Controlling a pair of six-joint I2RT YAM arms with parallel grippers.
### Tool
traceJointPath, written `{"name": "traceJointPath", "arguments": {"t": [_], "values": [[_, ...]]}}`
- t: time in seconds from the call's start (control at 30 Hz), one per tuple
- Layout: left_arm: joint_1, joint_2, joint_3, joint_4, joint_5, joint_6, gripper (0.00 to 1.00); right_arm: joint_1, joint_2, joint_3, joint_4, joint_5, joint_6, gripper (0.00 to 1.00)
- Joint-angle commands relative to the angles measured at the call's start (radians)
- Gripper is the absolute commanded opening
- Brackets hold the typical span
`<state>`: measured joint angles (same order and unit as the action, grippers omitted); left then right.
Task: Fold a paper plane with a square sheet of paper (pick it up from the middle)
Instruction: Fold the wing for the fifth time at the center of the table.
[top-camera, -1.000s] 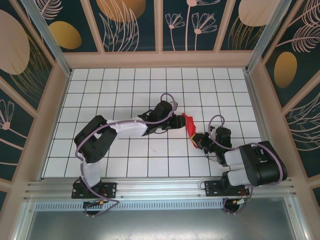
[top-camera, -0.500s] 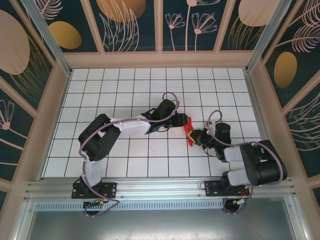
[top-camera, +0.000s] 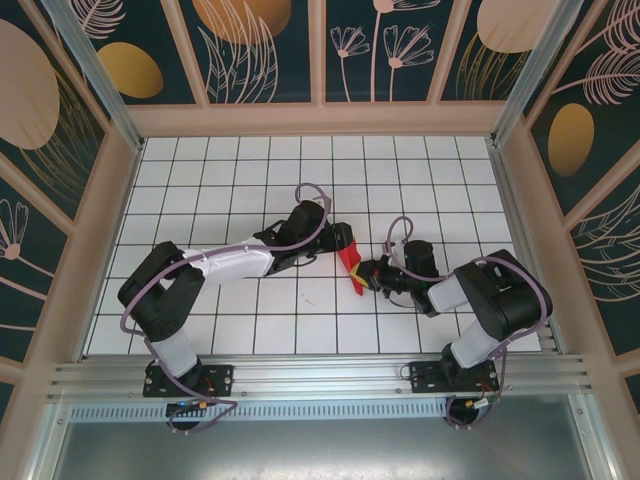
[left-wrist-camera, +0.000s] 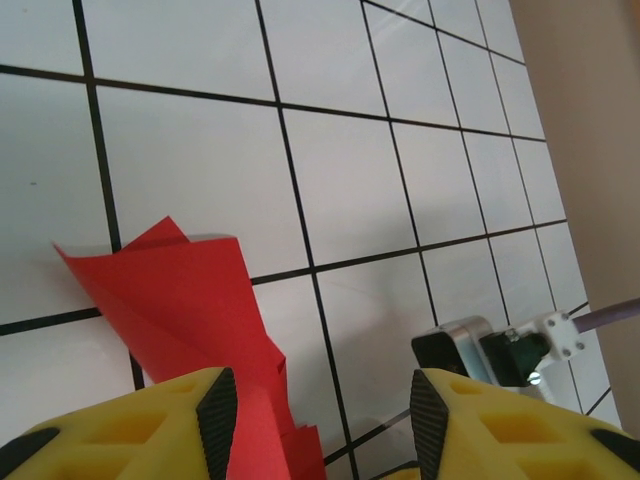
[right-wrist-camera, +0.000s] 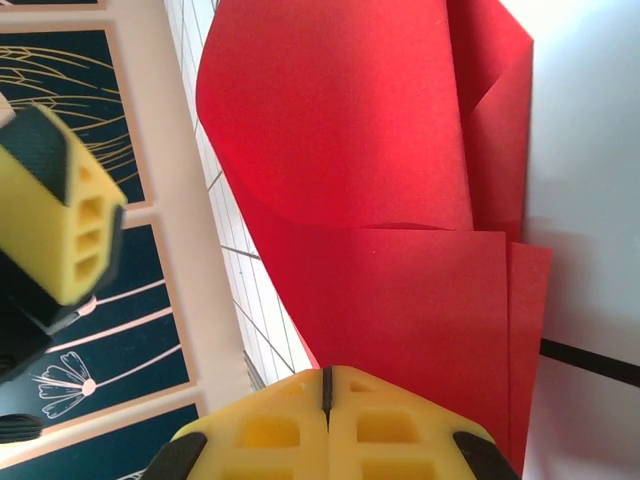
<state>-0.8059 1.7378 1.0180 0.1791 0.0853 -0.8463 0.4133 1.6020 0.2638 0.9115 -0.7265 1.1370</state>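
The square sheet of paper (top-camera: 350, 266), bright red and folded into a narrow multi-layered shape, stands tilted off the tiled floor mid-table. My right gripper (top-camera: 370, 275) is shut on its near edge. In the right wrist view the red layers (right-wrist-camera: 380, 200) curl up and away from the closed fingertips of my right gripper (right-wrist-camera: 325, 385). My left gripper (top-camera: 338, 242) sits just left of the paper, open. In the left wrist view the paper (left-wrist-camera: 180, 290) runs down beside the left pad (left-wrist-camera: 217, 420), with a wide gap across to the other pad of my left gripper (left-wrist-camera: 322, 420).
White tiled floor (top-camera: 250, 180) with black grid lines, enclosed by wooden-framed patterned walls (top-camera: 320, 50). An aluminium rail (top-camera: 320, 375) runs along the near edge. A yellow finger of the left gripper (right-wrist-camera: 70, 220) shows in the right wrist view.
Both arms have shifted left, the right gripper carrying the red paper about a tile leftward. The left jaws have widened and stand beside the paper.
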Motion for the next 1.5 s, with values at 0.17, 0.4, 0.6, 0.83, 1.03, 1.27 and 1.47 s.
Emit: {"name": "traceJointPath", "arguments": {"t": [0.17,0.4,0.6,0.83,1.03,1.27,1.47], "values": [[-0.001,0.071,0.060,-0.016,0.035,0.047,0.55,-0.014,0.057,-0.028,0.154,0.025,0.081,0.00],[0.005,0.138,0.169,-0.181,-0.052,0.054,0.64,-0.014,0.053,-0.009,0.117,0.011,0.035,0.00],[0.008,0.169,0.181,-0.151,0.006,0.061,0.64,-0.017,0.063,-0.011,0.120,0.018,0.043,0.00],[0.009,0.233,0.220,-0.135,0.099,0.084,0.60,-0.019,0.066,-0.004,0.113,0.018,0.037,0.00],[0.009,0.270,0.255,-0.148,0.105,0.082,0.58,-0.019,0.064,0.007,0.075,0.020,0.013,0.02],[0.007,0.296,0.278,-0.152,0.101,0.079,0.58,-0.005,-0.012,0.055,-0.111,0.058,-0.103,0.20],[0.009,0.312,0.301,-0.164,0.099,0.087,0.58,0.007,-0.085,0.080,-0.278,0.131,-0.205,0.34]]}}
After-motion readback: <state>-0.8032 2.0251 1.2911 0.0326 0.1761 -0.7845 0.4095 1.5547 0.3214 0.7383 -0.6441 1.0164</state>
